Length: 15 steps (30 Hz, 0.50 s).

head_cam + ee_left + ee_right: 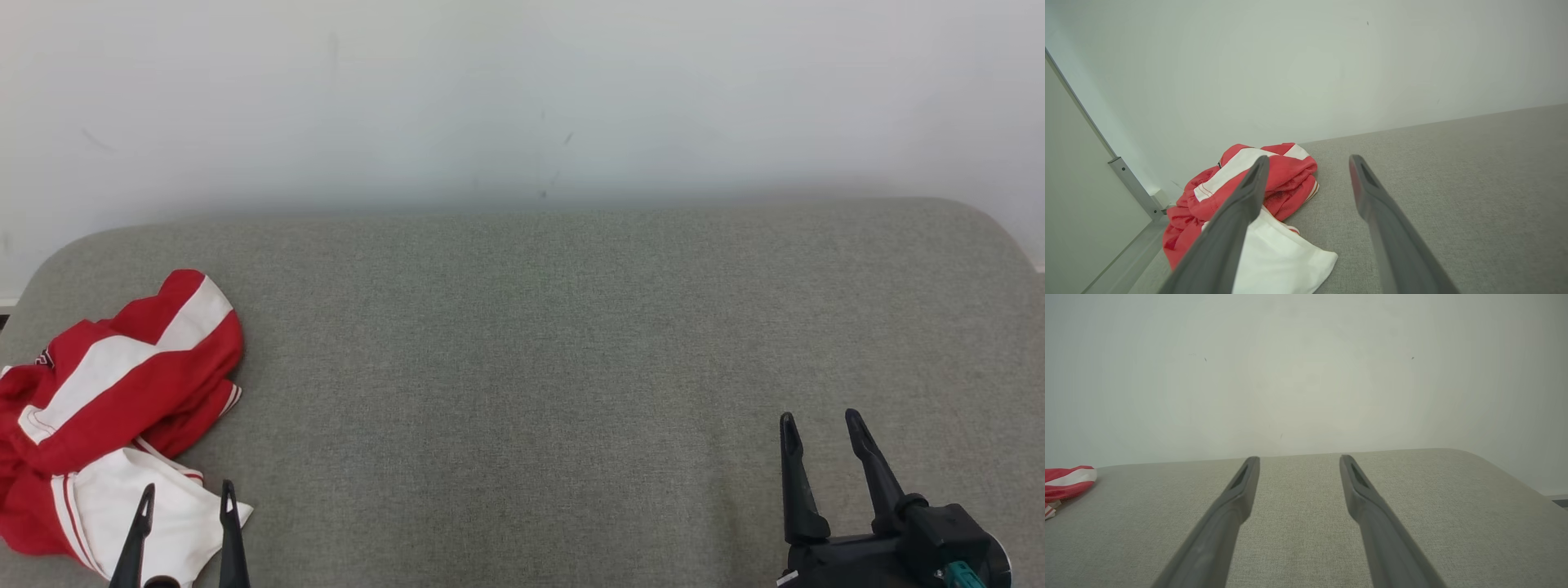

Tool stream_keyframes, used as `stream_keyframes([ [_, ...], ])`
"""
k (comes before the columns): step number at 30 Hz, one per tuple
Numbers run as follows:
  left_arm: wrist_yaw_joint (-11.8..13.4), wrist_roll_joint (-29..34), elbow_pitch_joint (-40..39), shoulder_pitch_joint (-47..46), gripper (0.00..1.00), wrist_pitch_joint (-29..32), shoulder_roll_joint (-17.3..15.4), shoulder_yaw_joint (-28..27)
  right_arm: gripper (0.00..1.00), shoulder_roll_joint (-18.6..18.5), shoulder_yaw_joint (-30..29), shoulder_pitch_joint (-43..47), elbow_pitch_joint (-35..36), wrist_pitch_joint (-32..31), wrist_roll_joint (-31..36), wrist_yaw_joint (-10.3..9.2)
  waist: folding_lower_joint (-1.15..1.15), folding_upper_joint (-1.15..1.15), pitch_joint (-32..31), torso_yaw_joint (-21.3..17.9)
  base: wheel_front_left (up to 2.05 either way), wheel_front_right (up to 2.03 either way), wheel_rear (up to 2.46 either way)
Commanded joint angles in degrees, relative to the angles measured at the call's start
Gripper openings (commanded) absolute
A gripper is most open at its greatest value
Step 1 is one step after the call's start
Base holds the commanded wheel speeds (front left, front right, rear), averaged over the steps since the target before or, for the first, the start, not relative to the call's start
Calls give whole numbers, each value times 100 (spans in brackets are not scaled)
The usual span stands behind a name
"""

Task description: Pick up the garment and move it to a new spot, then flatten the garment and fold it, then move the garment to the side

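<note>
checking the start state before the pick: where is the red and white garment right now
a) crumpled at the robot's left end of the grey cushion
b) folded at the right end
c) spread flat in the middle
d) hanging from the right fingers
a: the garment lies in a crumpled heap at the left end of the grey cushion, by the open left gripper, which holds nothing.

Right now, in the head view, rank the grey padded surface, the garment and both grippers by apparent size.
1. Grey padded surface
2. Red-and-white garment
3. Right gripper
4. Left gripper, cropped by the bottom edge, so its rank below the right one is unsure.
</note>
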<state>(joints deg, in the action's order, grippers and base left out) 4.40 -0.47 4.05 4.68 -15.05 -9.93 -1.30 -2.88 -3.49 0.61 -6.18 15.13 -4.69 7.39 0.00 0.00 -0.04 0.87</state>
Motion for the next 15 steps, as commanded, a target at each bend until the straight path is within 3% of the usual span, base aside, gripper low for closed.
stream_keyframes([
  [1,-40,-62,42,-33,100,-20,-6,7,100,1,12,70,-21,4,-44,19,0,0,-17,-1,0,0,0],
  [15,-229,-48,332,-188,100,-20,27,9,100,1,20,44,-174,4,55,19,0,0,-72,-35,0,0,0],
])
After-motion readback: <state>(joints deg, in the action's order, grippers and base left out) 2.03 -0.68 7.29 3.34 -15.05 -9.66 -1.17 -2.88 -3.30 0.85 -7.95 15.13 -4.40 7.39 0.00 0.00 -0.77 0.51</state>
